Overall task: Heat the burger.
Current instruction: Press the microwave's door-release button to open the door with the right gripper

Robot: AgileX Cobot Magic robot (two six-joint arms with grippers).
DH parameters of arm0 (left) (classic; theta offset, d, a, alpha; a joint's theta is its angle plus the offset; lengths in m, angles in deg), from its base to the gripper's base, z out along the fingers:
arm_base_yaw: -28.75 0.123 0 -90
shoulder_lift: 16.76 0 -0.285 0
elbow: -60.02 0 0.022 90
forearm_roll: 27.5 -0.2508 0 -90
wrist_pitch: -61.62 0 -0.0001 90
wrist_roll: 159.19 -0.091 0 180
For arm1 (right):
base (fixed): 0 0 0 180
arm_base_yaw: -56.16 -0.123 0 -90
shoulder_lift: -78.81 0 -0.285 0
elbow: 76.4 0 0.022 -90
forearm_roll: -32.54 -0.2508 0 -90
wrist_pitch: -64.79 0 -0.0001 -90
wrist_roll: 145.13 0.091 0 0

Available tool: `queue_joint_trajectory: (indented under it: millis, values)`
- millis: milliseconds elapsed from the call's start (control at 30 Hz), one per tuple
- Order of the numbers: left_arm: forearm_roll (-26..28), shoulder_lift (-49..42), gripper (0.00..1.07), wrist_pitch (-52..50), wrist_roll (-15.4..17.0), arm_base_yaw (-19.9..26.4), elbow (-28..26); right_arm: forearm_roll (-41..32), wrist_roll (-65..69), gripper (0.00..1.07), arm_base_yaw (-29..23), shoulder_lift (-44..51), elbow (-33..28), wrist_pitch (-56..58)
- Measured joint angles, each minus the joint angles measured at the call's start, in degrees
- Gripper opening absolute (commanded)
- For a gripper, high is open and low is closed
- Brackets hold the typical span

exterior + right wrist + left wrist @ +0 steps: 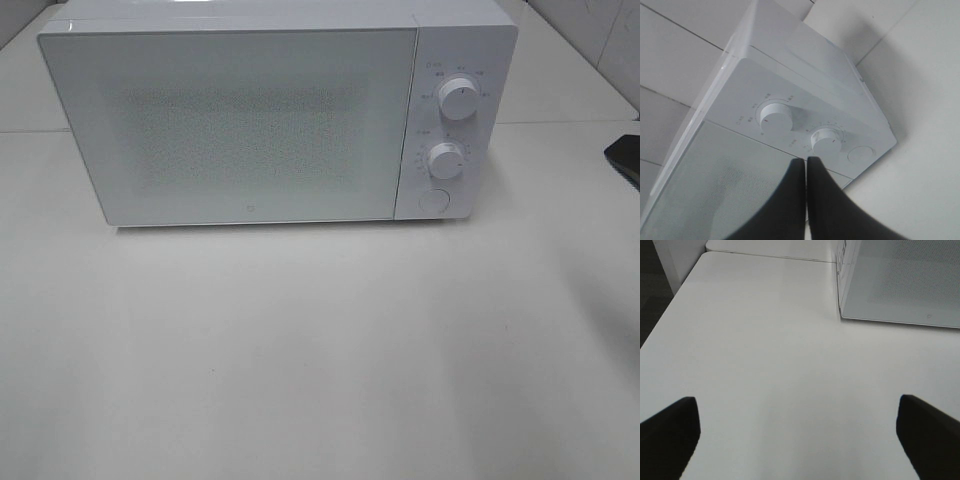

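Note:
The burger is not in view in any frame. A white microwave (240, 120) stands at the back of the table with its door shut, and its frosted door hides the inside. My left gripper (797, 405) is open and empty over the bare table, to the left of the microwave (900, 280). My right gripper (806, 161) is shut on nothing, fingers pressed together, in front of the microwave's control panel (790, 100) and apart from it. A dark tip of the right gripper (625, 158) shows at the right edge of the exterior high view.
The control panel carries an upper knob (459, 100), a lower knob (446, 160) and a round button (433, 201). The white table (320, 350) stretches in front of the microwave. The table's left edge (660, 325) drops to a dark floor.

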Motion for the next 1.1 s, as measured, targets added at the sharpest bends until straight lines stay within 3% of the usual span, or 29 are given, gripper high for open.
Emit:
queue_joint_trajectory:
  millis: [200,533,700,833,1100]
  values:
    - [0.0,0.0,1.01,0.0,0.0,0.0,0.0,1.03,12.32,0.0,0.0,-11.17,0.06,-9.85]
    - [0.0,0.0,1.01,0.0,0.0,0.0,0.0,1.26,21.43,0.0,-0.11,-25.9,0.06,-20.0]
    - [0.0,0.0,1.01,0.0,0.0,0.0,0.0,-2.29,25.5,0.0,-4.98,-32.43,1.15,-21.54]
    - [0.0,0.0,1.01,0.0,0.0,0.0,0.0,-9.8,25.78,0.0,-12.09,-37.3,5.39,-23.61]
    - [0.0,0.0,1.01,0.0,0.0,0.0,0.0,-17.13,25.67,0.0,-18.28,-43.14,12.83,-24.06]
